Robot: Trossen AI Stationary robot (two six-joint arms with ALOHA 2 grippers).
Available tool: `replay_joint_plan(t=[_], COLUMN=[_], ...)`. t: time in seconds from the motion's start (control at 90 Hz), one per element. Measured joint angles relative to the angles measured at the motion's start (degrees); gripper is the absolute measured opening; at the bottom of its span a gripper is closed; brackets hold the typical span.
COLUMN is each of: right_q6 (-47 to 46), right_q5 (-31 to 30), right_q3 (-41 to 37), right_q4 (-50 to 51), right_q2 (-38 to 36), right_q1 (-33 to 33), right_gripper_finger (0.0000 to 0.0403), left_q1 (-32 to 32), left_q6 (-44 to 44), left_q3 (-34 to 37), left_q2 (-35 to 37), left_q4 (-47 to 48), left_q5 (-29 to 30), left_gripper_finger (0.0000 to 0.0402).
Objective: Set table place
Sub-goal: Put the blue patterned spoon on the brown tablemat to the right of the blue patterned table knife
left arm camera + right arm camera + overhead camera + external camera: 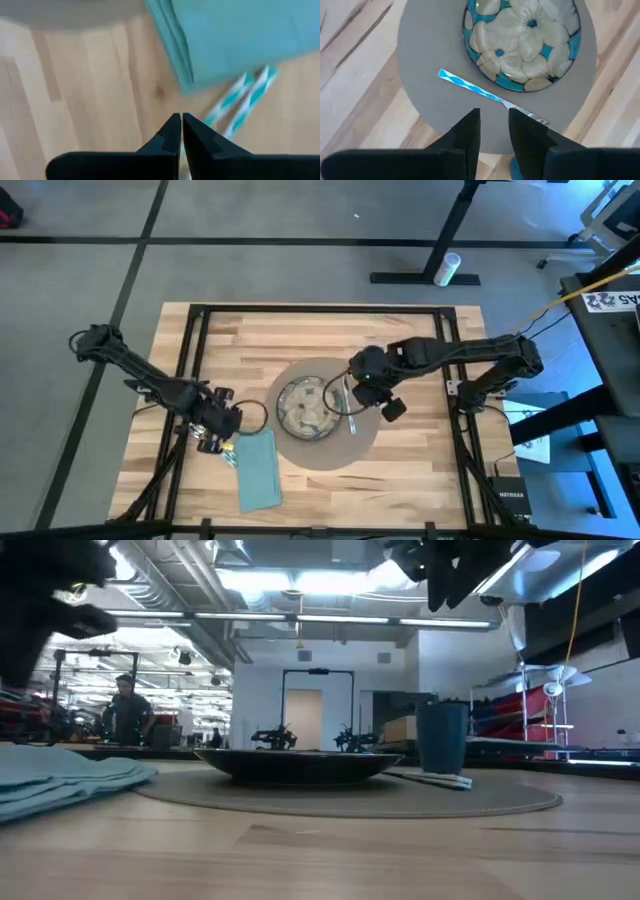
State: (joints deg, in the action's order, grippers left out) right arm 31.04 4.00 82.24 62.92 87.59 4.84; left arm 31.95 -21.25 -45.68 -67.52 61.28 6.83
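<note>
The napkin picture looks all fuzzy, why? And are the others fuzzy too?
In the left wrist view the napkin is soft because the whole picture is smeared, probably by motion; the right wrist view shows the plate sharply; in the low view ceiling lights glare bright.

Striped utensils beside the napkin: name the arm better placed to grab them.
Left. The left gripper hangs by the striped utensils at the napkin edge; the right gripper is beyond the plate, over the placemat.

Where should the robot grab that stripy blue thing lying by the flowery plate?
Probably best by the striped handle, toward its free end, coming straight down and pinching across its thin width. It lies flat on the placemat, and that end sits clearest of the plate and its rim. The open right gripper hovers well above.
</note>
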Motion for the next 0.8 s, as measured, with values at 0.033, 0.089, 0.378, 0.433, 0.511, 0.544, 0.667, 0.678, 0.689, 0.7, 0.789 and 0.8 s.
replay_joint_plan(t=[0.033,0.089,0.378,0.433,0.511,0.544,0.667,0.678,0.689,0.7,0.789,0.8], right_q6=[-0.4,-0.9,-2.2,-2.3,-2.4,-2.4,-2.4,-2.4,-2.4,-2.4,-2.4,-2.4], right_q5=[-0.4,-1.0,-2.0,-2.0,-2.6,-3.0,-3.6,-3.6,-3.6,-3.6,-3.6,-3.6], right_q3=[0.0,0.0,0.0,0.0,0.0,0.0,0.0,0.0,0.0,0.0,0.0,0.0], right_q4=[-0.2,-0.4,-0.7,-0.8,-1.2,-1.4,-1.8,-1.8,-1.8,-1.9,-1.9,-1.9], right_q2=[0.0,0.0,0.0,0.0,0.0,0.0,0.0,0.0,0.0,0.0,0.0,0.0], right_q1=[0.6,1.4,3.2,3.2,3.1,3.1,3.1,3.1,3.1,3.1,3.1,3.1], right_gripper_finger=[0.0088,0.0088,0.0088,0.0088,0.0088,0.0088,0.0088,0.0088,0.0088,0.0088,0.0088,0.0088], left_q1=[1.5,3.9,14.8,16.0,17.1,17.4,17.5,17.5,17.5,17.5,17.5,17.5], left_q6=[-0.7,-1.3,-4.3,-4.6,-5.4,-5.9,-8.1,-8.2,-8.2,-8.3,-7.7,-7.5], left_q3=[-0.2,-0.4,-0.4,-0.4,-0.3,0.1,2.2,2.4,2.6,2.8,4.1,4.1], left_q2=[-0.9,-2.0,-3.9,-3.9,-4.1,-4.3,-6.3,-6.5,-6.8,-7.1,-9.0,-9.2], left_q4=[1.9,4.0,1.2,-0.8,-2.8,-3.9,-5.2,-5.4,-5.7,-5.9,-6.7,-6.7], left_q5=[-0.6,-2.1,-5.1,-5.1,-5.1,-5.1,-5.1,-5.2,-5.3,-5.5,-6.2,-6.2], left_gripper_finger=[0.0000,0.0000,0.0000,0.0000,0.0000,0.0000,0.0001,0.0002,0.0002,0.0003,0.0015,0.0017])
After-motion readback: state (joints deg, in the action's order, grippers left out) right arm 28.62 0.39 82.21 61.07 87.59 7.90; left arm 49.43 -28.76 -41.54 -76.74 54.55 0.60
